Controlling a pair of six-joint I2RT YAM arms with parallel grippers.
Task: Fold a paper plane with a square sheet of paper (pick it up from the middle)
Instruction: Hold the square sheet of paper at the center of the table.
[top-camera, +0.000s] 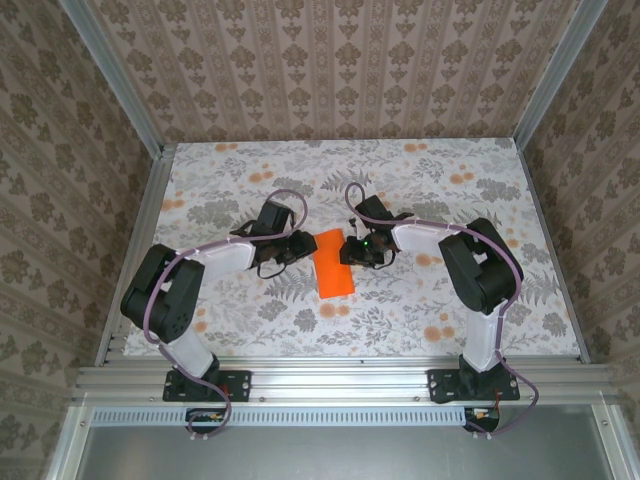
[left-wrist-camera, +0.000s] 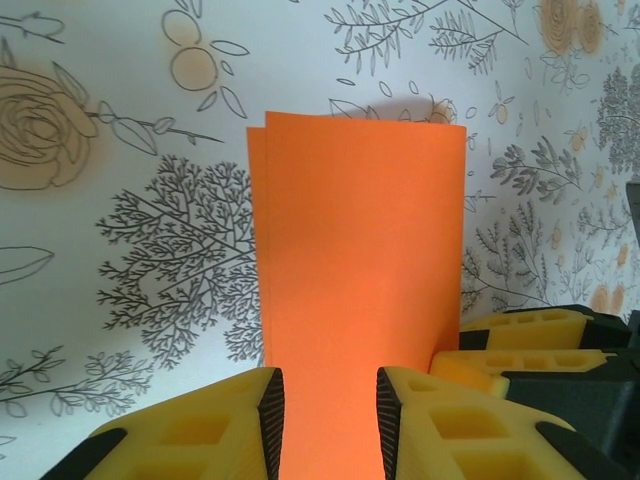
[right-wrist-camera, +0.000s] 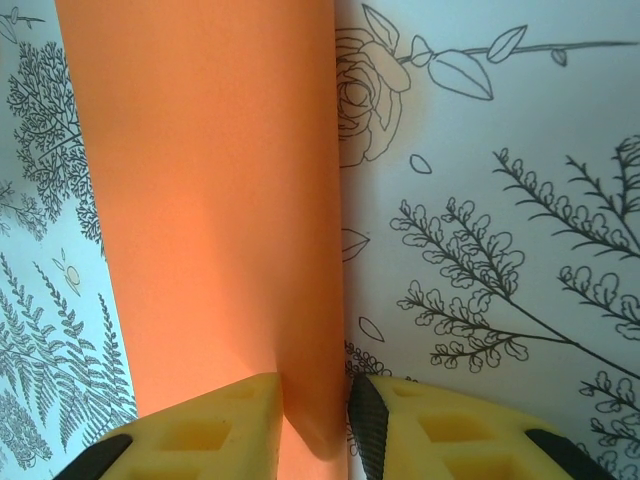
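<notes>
While the square sheet of paper (top-camera: 335, 263) lies mid-bench (top-camera: 450, 300), already doubled into a narrow two-layer strip, the left tool (left-wrist-camera: 330, 420) and right tool (right-wrist-camera: 315, 425) straddle its edges from either side, jaws slightly parted and clamping nothing, so nose and wing folds look still to come.

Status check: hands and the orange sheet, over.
Left hand part open over the folded orange sheet, flat on the table. Right hand over its long edge, grip unclear. Nothing blocking.
</notes>
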